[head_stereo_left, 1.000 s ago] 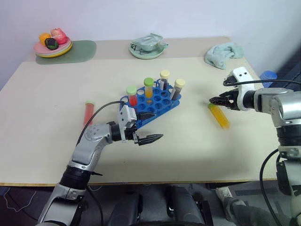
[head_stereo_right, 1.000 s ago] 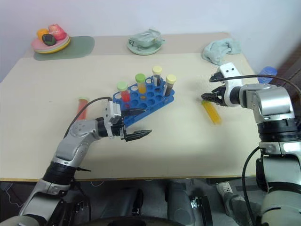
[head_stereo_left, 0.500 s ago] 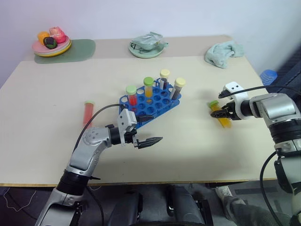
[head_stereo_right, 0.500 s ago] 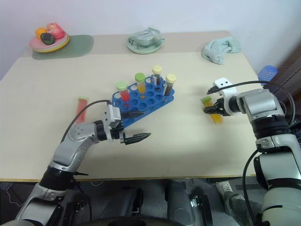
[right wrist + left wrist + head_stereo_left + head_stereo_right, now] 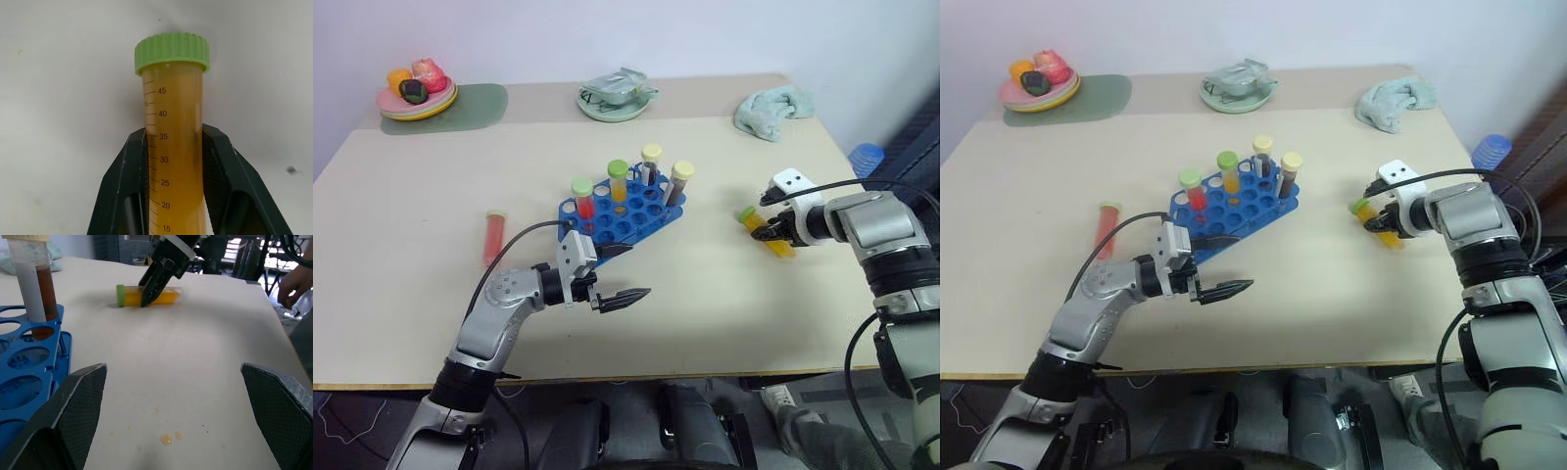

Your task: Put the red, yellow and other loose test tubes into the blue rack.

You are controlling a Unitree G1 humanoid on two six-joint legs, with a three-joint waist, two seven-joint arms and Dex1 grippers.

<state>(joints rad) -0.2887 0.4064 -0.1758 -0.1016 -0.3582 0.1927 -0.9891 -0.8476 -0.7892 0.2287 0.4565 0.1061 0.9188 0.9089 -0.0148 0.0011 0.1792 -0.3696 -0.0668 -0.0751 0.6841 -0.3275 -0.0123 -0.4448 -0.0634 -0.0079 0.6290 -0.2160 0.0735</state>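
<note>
The yellow test tube (image 5: 759, 225), green-capped, lies on the table to the right of the blue rack (image 5: 625, 217). My right gripper (image 5: 768, 232) is shut on its middle; the right wrist view shows both black fingers (image 5: 128, 181) pressed against the yellow test tube (image 5: 172, 147). The red test tube (image 5: 492, 236) lies loose on the table left of the rack. The rack holds several upright capped tubes, among them a brown one with a cream cap (image 5: 679, 183). My left gripper (image 5: 633, 271) hangs open just in front of the rack, nothing between its fingers (image 5: 73, 416).
A plate of toy food (image 5: 416, 95) on a green mat (image 5: 475, 104) sits at the back left, a green dish (image 5: 616, 100) at the back middle, a pale towel (image 5: 770, 108) at the back right. Small liquid drops (image 5: 166, 438) mark the table.
My right gripper came down onto the yellow tube and closed on it. The left gripper stayed where it was, open.
</note>
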